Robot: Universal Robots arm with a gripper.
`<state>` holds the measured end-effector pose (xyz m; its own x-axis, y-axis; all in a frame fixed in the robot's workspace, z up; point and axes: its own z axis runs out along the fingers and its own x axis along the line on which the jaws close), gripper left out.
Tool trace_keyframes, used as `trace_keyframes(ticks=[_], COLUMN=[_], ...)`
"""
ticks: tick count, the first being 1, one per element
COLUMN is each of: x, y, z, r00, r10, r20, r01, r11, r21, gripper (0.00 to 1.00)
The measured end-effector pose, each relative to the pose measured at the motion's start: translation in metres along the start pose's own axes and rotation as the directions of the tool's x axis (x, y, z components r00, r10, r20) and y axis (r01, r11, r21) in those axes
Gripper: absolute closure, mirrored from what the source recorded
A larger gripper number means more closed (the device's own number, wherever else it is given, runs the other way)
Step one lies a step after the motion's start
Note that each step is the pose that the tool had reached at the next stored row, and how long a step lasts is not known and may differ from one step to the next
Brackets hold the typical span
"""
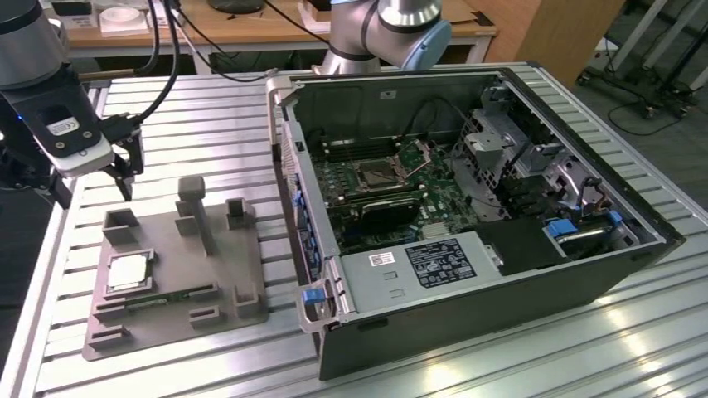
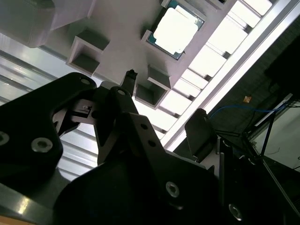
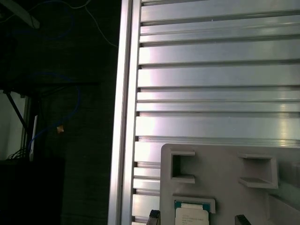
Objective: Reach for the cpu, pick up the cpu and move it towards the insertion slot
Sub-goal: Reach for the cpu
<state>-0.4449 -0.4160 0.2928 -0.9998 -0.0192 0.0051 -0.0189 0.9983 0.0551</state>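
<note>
Cpu lies flat in grey tray recess; my gripper hovers near, spread, empty. Likely light, stiff, thin, slick-topped, fragile; I'd pinch opposite rim edges.

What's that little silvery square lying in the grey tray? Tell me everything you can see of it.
It is the cpu, a small flat square chip. Its top is a silvery metal plate, and a thin greenish rim shows around it in both wrist views. It lies flat, metal side up, in a square recess of the grey tray, toward the exterior view's left. Nothing else touches it: the open tool hangs above the tray, apart from it.
</note>
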Motion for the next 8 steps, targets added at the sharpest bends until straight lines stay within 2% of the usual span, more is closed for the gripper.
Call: trace_keyframes(ticks=[5,8], x=[0.0001,0.0004], y=[-0.0002,-0.0033], z=[0.0017,0.0052], r00=[1.0,1.0], r10=[0.0,0.0], r20=[0.0002,0.0001], r01=[0.0,0.0], r11=[1.0,1.0], r21=[-0.0008,-0.0019], gripper=[0.31,0.31])
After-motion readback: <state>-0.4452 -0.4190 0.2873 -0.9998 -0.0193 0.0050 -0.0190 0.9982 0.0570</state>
